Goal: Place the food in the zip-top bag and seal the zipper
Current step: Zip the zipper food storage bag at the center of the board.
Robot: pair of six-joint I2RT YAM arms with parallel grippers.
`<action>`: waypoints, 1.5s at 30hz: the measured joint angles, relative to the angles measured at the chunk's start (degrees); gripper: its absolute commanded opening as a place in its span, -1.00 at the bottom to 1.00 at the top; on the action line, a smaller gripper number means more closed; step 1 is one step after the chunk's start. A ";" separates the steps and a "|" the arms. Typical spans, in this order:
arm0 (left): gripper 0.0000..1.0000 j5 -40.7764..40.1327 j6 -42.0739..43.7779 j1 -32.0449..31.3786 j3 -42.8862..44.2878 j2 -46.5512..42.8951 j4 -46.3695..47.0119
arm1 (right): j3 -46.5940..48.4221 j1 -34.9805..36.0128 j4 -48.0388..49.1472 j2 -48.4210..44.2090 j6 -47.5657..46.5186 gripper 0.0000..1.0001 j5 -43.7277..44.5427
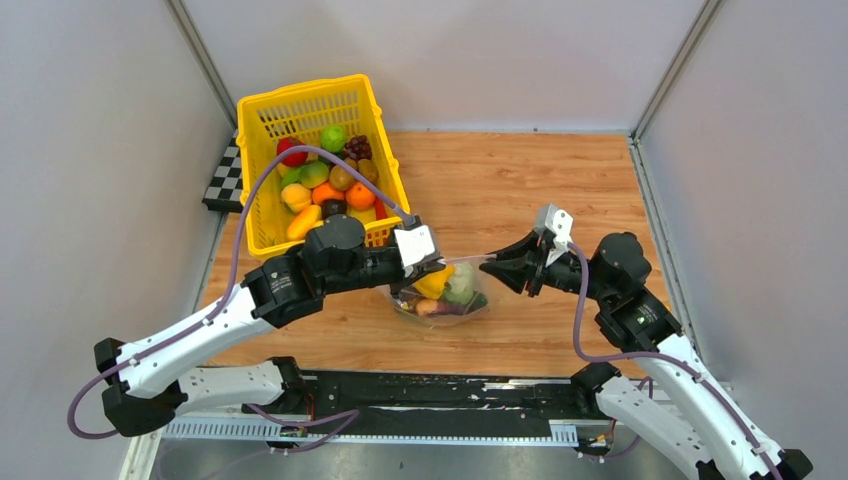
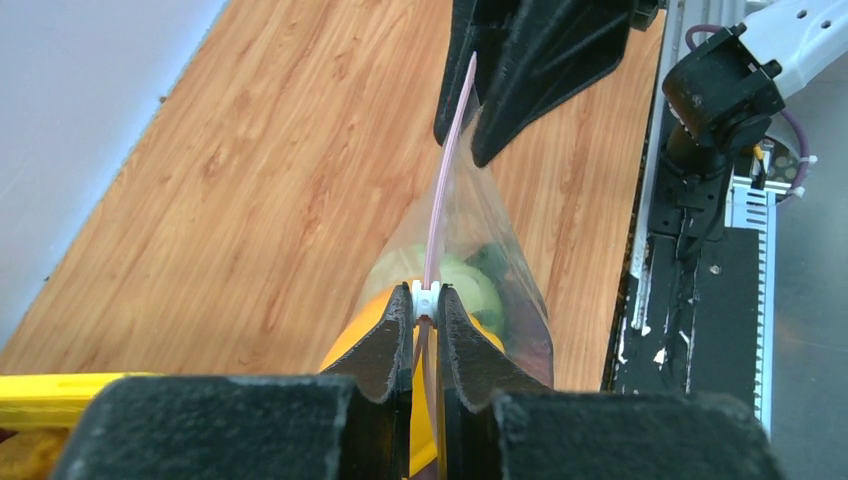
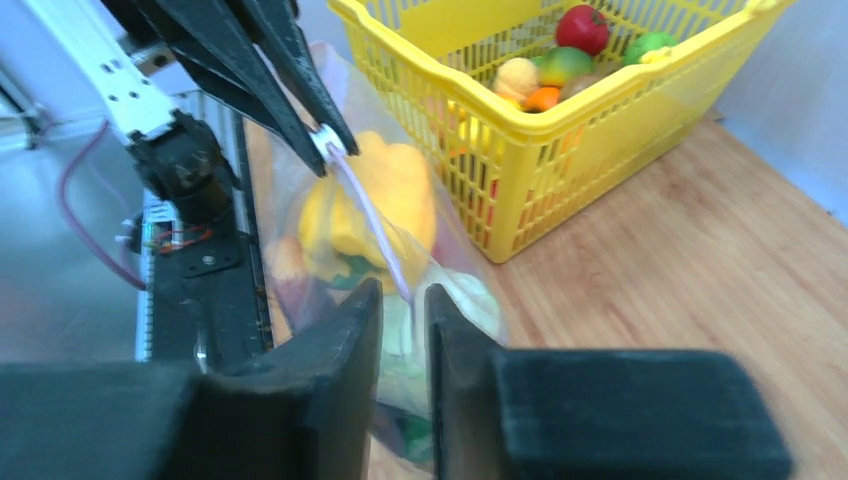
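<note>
Zip-top bag [image 1: 455, 300]: clear, floppy, bulging with food. It hangs by its top edge between the two grippers, over the counter [image 1: 540, 190], just off the near right corner of the yellow basket [image 1: 258, 215]. Cannot tell whether its belly rests on the wood or hangs just clear of it.

Contents through the plastic:
- yellow pepper [image 1: 432, 283] on the left-arm side, large and glossy in the right wrist view [image 3: 385, 195]
- pale green cabbage [image 1: 461, 283] beside it, touching
- darker pieces low in the bag [image 1: 450, 308], too small to name

Zipper [image 2: 445, 170]: thin pale pink strip, pulled straight and taut along the top edge and running from one gripper to the other. A white slider [image 2: 425, 295] sits at the left-arm end. From the right wrist the strip [image 3: 375, 225] slants from that slider down into the near fingers.

Left gripper [image 2: 426, 305]: fingers pressed close together, pinching the zipper right at the slider. From above [image 1: 438, 265] it is at the bag's left top corner.

Right gripper [image 3: 403, 300]: fingers drawn narrow with a slim gap between them. The strip enters that gap and the fingers are parted around the zipper's far end, not pinching it. From above [image 1: 497, 264] it is at the bag's right top corner.

The basket [image 3: 560, 120] stands close behind the bag, still holding loose toy fruit [image 1: 325, 180] in red, green, orange and yellow.
</note>
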 measured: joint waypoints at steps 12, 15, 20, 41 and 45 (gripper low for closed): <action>-1.00 3.10 -1.73 0.02 0.02 2.38 2.08 | 2.19 -0.11 -0.37 5.73 -4.33 -0.01 -9.20; -1.00 3.50 -1.92 0.02 0.02 2.38 2.08 | 3.02 -0.11 -0.39 7.93 -4.55 -0.36 -10.38; -1.00 3.63 -2.75 0.02 0.02 2.40 2.14 | 3.39 -0.09 0.11 9.55 -4.31 -1.00 -11.39; -1.00 -0.13 -3.41 0.04 -4.85 -3.15 5.51 | 0.85 0.22 3.10 4.02 -0.20 -1.00 -3.06; -1.00 -1.64 -3.43 0.04 -5.68 -4.48 5.05 | 0.20 0.24 3.50 3.10 0.48 -1.00 -0.50</action>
